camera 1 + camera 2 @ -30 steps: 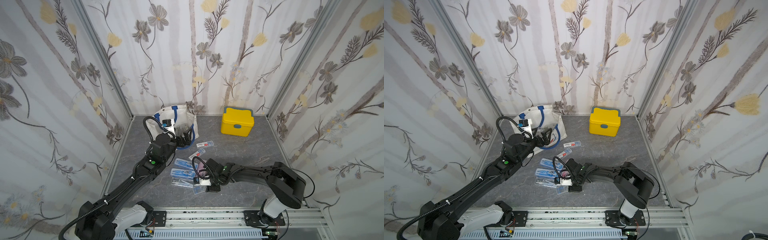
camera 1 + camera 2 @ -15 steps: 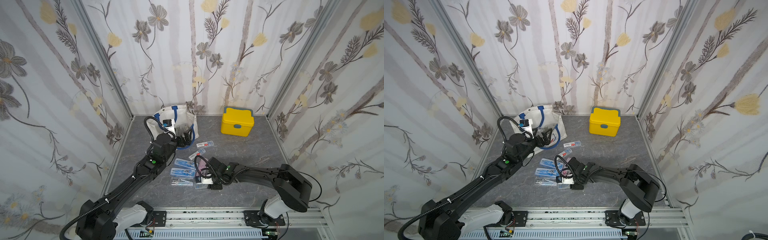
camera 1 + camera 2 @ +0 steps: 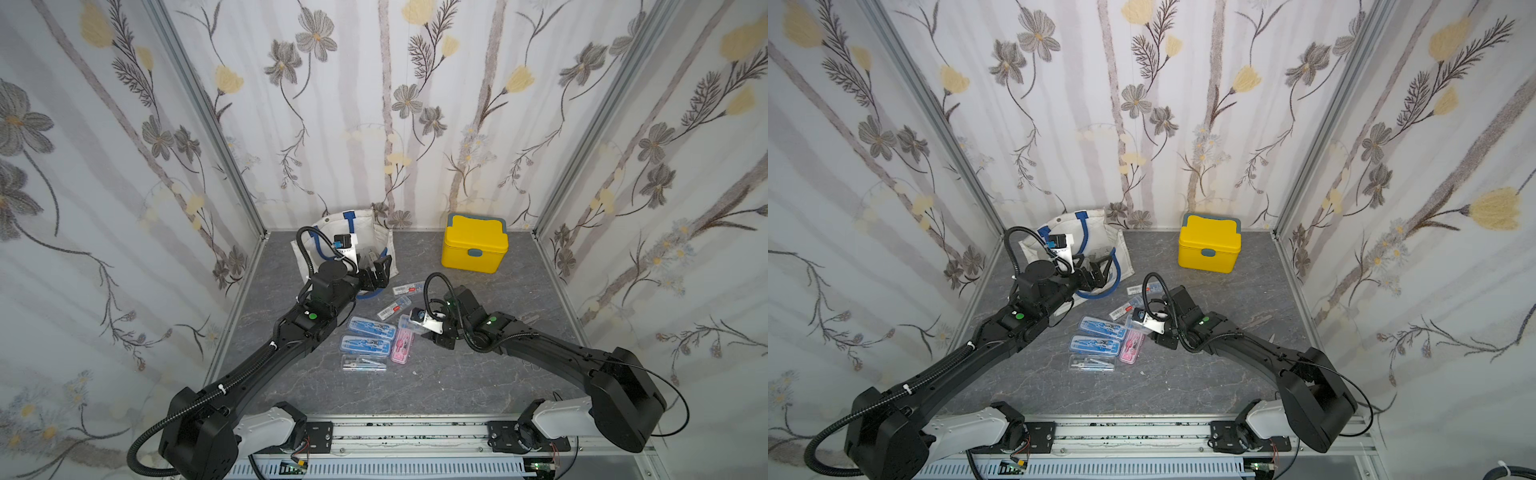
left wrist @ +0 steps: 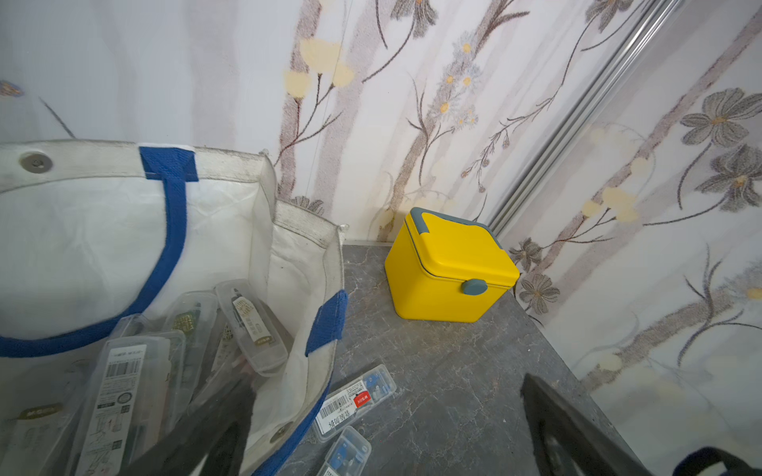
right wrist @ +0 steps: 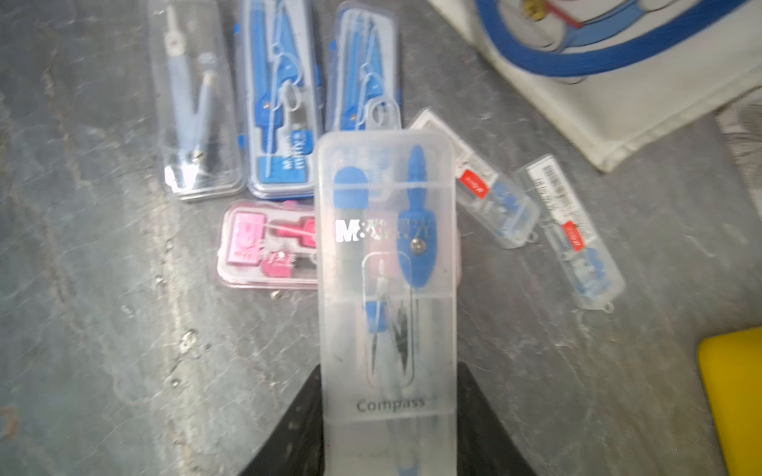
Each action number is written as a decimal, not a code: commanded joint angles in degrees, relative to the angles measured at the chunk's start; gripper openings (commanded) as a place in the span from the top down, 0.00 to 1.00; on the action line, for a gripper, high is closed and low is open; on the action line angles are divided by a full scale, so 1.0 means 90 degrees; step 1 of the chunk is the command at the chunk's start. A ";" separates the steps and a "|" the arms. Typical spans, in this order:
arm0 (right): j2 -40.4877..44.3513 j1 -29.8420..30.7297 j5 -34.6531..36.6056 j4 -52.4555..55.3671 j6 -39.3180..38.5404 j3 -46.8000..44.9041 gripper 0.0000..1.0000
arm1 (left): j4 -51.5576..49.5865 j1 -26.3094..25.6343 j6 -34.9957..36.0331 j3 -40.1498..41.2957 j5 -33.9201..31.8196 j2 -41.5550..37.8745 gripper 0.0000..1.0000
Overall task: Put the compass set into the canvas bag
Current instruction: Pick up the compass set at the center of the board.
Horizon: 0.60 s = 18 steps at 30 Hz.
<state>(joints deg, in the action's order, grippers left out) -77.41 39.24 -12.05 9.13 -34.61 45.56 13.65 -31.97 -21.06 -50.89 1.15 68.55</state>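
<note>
Four loose cases (image 5: 284, 115) lie flat on the counter (image 3: 415, 382), with small refill boxes (image 5: 499, 206) beside them; the right hand (image 5: 387, 416) is closed on one end of a clear compass set (image 5: 387, 255), lid marked "Compass", which juts from the jaws above the pink case (image 5: 268, 247) and seems lifted off the counter; the left hand (image 3: 376, 272) is spread as wide as it goes at the mouth of the canvas bag (image 4: 297, 263), gripping nothing I can make out, one finger apparently inside the rim, propping it open; several cases lie inside the bag; the yellow box (image 3: 473, 249) sits apart by the back wall. Pickup looks done, so carrying is the step in hand; next, I judge, the right arm must bring the set over the bag's near rim, clear of the left hand and the blue handle (image 3: 370, 295), tip it into the opening, then let go.
</note>
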 commanded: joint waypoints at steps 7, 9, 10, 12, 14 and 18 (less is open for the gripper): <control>0.0628 -0.0568 0.0765 -0.2190 0.0951 -0.0219 0.60 | 0.0432 -0.0438 -0.0288 -0.0368 0.0741 0.0576 0.00; 0.0786 -0.0653 0.0783 -0.2484 0.1087 -0.0451 0.60 | 0.0600 -0.0527 -0.0393 -0.0438 0.0832 0.0780 0.00; 0.0847 -0.0676 0.0759 -0.2585 0.1137 -0.0477 0.60 | 0.0662 -0.0554 -0.0451 -0.0471 0.0841 0.0882 0.00; 0.0965 -0.0733 0.0762 -0.2748 0.1251 -0.0494 0.60 | 0.0801 -0.0632 -0.0565 -0.0571 0.0907 0.1139 0.00; 0.1039 -0.0794 0.0864 -0.2880 0.1348 -0.0492 0.60 | 0.0898 -0.0698 -0.0615 -0.0707 0.1086 0.1354 0.00; 0.1169 -0.0920 0.0958 -0.3055 0.1490 -0.0523 0.60 | 0.1277 -0.0824 -0.0742 -0.0810 0.1329 0.1670 0.01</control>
<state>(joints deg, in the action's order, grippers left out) -67.72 31.51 -4.58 -13.26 -23.55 41.17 19.70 -38.98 -25.67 -57.39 10.68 82.46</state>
